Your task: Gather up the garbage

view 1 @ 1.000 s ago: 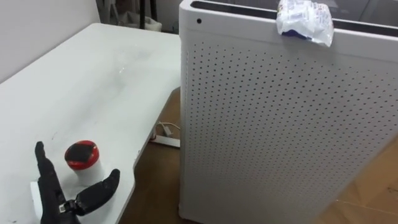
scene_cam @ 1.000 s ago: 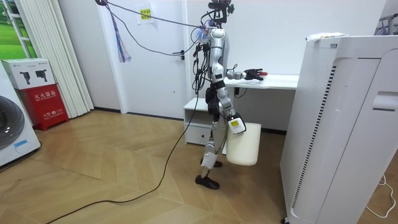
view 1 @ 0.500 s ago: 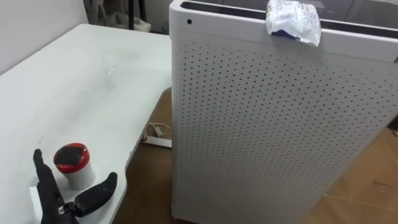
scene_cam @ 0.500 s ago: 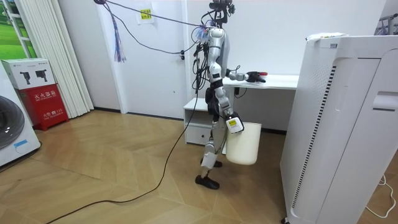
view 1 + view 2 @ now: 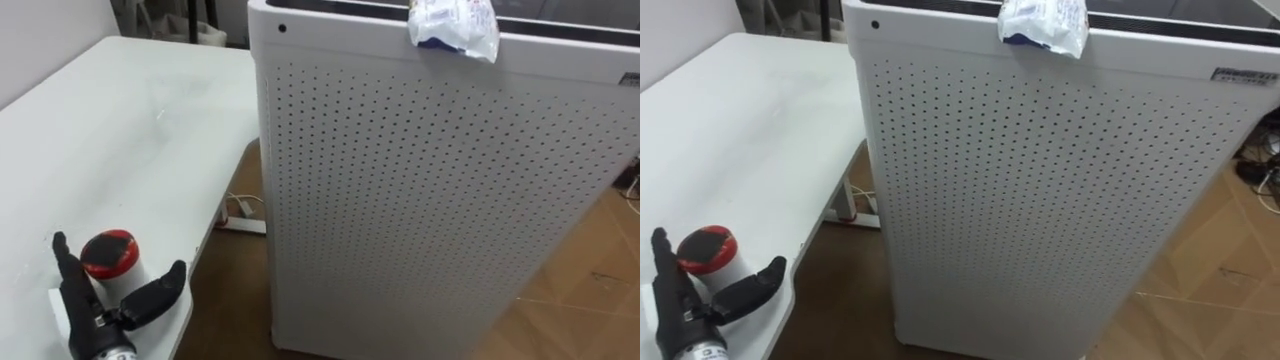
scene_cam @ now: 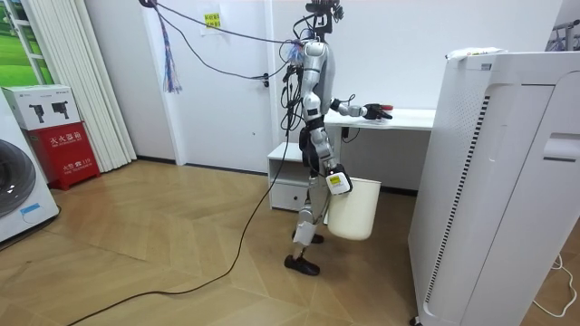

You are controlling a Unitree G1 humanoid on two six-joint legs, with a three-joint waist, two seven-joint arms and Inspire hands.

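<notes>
**A:** Where is the left hand?

**B:** Low at the near edge of the white tabletop [image 5: 120,130]. The left hand [image 5: 90,318] is open, with its fingers straight on the left side and the thumb stretched out to the right.

**A:** And the garbage?

**B:** A small white cup [image 5: 112,265] with a red lid stands upright on the tabletop, in the gap between those fingers and the thumb. I cannot tell whether they touch it, and they are not curled round it.

**A:** Anything else to pick?

**B:** A crumpled white-and-blue wrapper [image 5: 452,22] lies on the top edge of a tall white perforated appliance [image 5: 430,200]. It sags a little over the front. It is well apart from the left hand, higher up and off to the right, beyond the tabletop's edge.

**A:** Where does that appliance stand?

**B:** On the wooden floor [image 5: 590,290], just beside the tabletop's right edge. A white power strip [image 5: 240,222] lies on the floor in the gap below.

**A:** What about the other hand?

**B:** In the room view the right hand [image 6: 335,181] is down at the robot's side, at the rim of a white bin [image 6: 353,210]. The bin is clear of the floor. The hand is closed on the rim, holding the bin.

**A:** And the robot itself?

**B:** It stands upright on both feet at the end of the tabletop, with its left arm reaching out over it. The appliance is at the room view's right.
</notes>
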